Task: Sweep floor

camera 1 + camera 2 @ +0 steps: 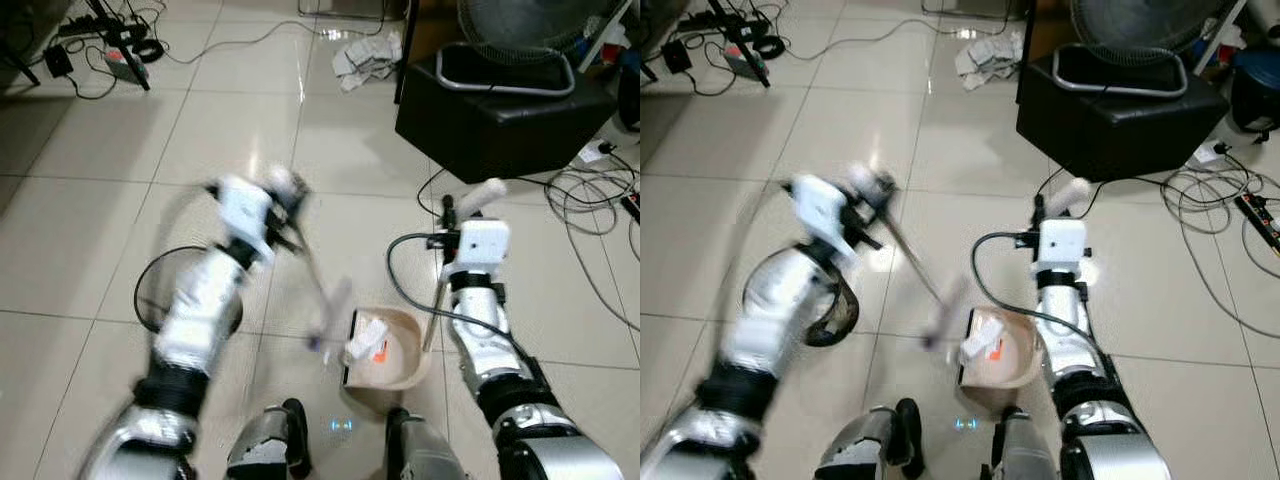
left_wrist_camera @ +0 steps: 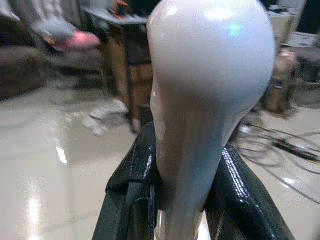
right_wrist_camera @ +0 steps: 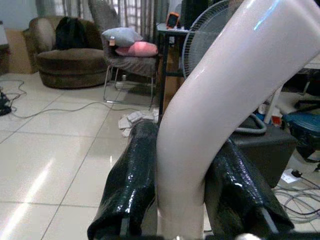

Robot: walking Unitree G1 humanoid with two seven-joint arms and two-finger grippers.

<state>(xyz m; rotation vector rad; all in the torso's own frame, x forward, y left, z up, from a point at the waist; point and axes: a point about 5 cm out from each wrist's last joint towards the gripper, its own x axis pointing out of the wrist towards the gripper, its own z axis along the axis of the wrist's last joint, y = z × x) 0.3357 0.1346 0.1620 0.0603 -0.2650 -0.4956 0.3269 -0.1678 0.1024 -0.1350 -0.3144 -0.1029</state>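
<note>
The left hand (image 1: 285,190) pinches a broom handle (image 2: 200,100), its head low beside the beige dustpan (image 1: 400,350) on the tiled floor (image 1: 100,150); the right hand (image 1: 470,200) clamps the dustpan handle (image 3: 225,100) — a hard stroke could likely flick the litter (image 1: 368,338) back out.

Paper scraps (image 1: 366,338) lie in the dustpan (image 1: 395,372) — broom (image 1: 322,300) just left.

Both eye views look steeply down from the head onto the same tiled floor (image 1: 90,130) — arms, dustpan (image 1: 1005,350), fan (image 1: 530,30). Each wrist view sits very close behind its handle (image 2: 200,100), facing level across the room — the right one toward an armchair (image 3: 65,55).
</note>
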